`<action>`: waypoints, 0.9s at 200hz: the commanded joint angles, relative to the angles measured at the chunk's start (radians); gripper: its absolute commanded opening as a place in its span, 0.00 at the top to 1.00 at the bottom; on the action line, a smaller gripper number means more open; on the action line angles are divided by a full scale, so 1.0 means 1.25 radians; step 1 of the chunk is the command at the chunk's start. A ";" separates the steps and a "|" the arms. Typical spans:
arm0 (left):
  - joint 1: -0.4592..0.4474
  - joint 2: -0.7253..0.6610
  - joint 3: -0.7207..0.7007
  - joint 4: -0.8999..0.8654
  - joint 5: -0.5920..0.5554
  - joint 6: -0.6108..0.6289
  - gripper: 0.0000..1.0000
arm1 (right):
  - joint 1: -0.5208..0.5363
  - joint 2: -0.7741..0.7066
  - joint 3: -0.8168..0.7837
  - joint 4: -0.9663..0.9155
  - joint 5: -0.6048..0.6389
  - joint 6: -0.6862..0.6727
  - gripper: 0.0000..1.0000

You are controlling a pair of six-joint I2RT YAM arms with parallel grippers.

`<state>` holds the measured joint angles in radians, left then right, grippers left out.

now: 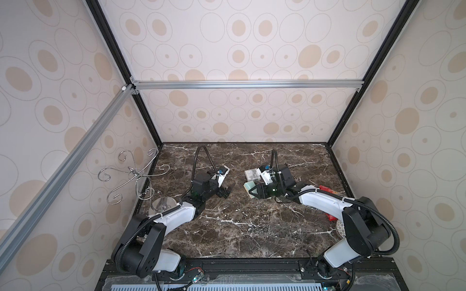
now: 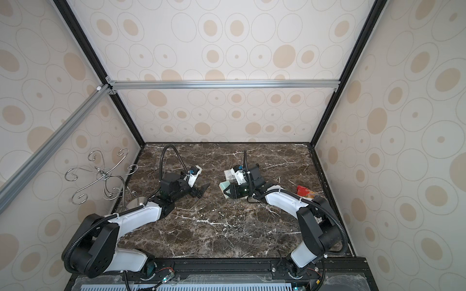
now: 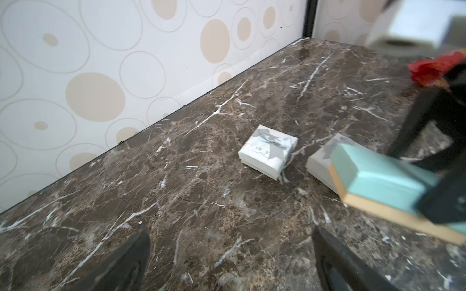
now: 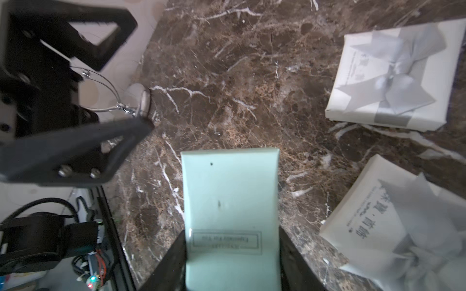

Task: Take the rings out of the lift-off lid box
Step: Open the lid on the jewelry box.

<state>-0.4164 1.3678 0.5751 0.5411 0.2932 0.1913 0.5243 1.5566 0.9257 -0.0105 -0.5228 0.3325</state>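
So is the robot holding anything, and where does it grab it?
Yes. The right gripper pinches the mint green box by its two opposite sides, near one end. The left gripper is open and holds nothing.

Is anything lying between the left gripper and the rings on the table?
Nothing visible. Only bare table lies between the open left gripper and the rings, which sit in a row nearer the front edge.

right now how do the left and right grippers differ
Left gripper is wide open and empty; right gripper grips the mint box. Left gripper hangs over bare marble; right gripper is next to two white bow boxes. Both have black jaws.
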 commanded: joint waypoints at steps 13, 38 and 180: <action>-0.021 -0.062 -0.071 0.135 0.095 0.126 0.00 | -0.040 -0.033 -0.027 0.055 -0.120 0.047 0.52; -0.045 -0.085 -0.119 0.199 0.182 0.178 0.00 | -0.067 -0.035 -0.032 0.091 -0.183 0.076 0.52; -0.135 0.078 -0.067 0.362 0.207 0.117 0.03 | -0.074 0.005 -0.057 0.257 -0.336 0.202 0.52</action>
<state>-0.5728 1.4456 0.4568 0.8917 0.5671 0.3695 0.4324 1.5509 0.8661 0.2623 -0.9096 0.5610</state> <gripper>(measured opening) 0.978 0.488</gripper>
